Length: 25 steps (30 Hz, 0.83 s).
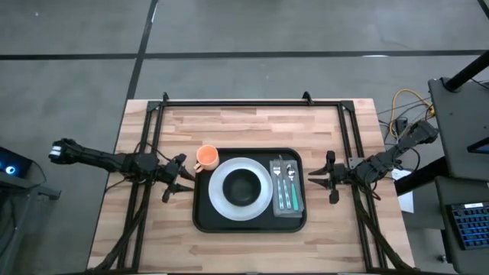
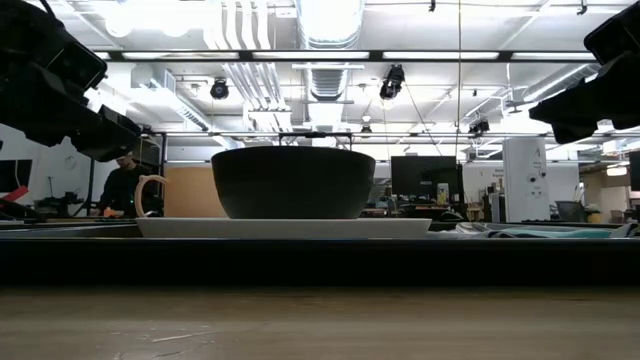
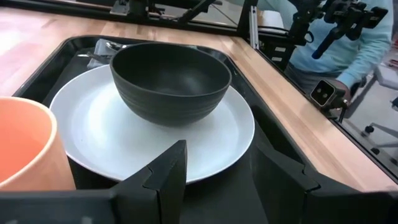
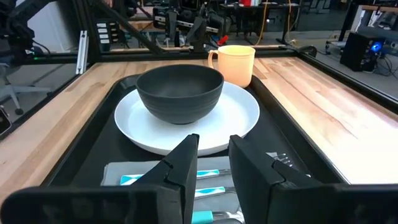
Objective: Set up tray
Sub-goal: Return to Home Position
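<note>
Both sides of the tray are attended — left gripper by the cup, right gripper by the napkin and cutlery; each released, empty, since the setting looks complete.

a robotics lab in an open industrial hall, going by exposed white ducts and strip lights overhead, grey concrete floor, screens behind, loose cables and a keyboard beside a wooden table flanked by dark robot arms, a person farther back.
</note>
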Available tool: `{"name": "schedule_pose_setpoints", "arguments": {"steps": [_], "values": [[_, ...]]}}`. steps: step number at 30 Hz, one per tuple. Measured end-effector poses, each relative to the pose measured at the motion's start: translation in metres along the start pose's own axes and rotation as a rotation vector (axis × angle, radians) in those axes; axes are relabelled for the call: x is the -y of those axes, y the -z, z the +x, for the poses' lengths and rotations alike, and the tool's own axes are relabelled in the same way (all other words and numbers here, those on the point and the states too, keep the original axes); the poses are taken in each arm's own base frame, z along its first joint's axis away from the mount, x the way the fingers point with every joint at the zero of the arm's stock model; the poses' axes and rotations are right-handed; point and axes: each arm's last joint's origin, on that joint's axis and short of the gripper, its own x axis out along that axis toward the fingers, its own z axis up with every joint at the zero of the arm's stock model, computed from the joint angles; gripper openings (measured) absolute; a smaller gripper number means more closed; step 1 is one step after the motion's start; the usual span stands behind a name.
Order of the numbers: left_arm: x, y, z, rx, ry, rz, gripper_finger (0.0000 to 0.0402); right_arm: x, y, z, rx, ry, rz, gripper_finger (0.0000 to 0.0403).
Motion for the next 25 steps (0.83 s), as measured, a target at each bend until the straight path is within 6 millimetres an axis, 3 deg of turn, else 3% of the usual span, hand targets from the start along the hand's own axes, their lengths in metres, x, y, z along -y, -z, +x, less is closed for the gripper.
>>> {"name": "schedule_pose_setpoints", "arguments": {"steps": [10, 25], "values": [[0.0001, -0.0001, -0.0001, 0.001, 0.001, 0.0, 0.0158, 0.0, 0.0001, 0.0, 0.0, 0.0, -0.003, 0.0068], [0.0, -0.0001, -0.0001, 0.001, 0.0, 0.0, 0.0158, 0.0, 0.0001, 0.0, 0.0, 0.0, -0.004, 0.0085]]}}
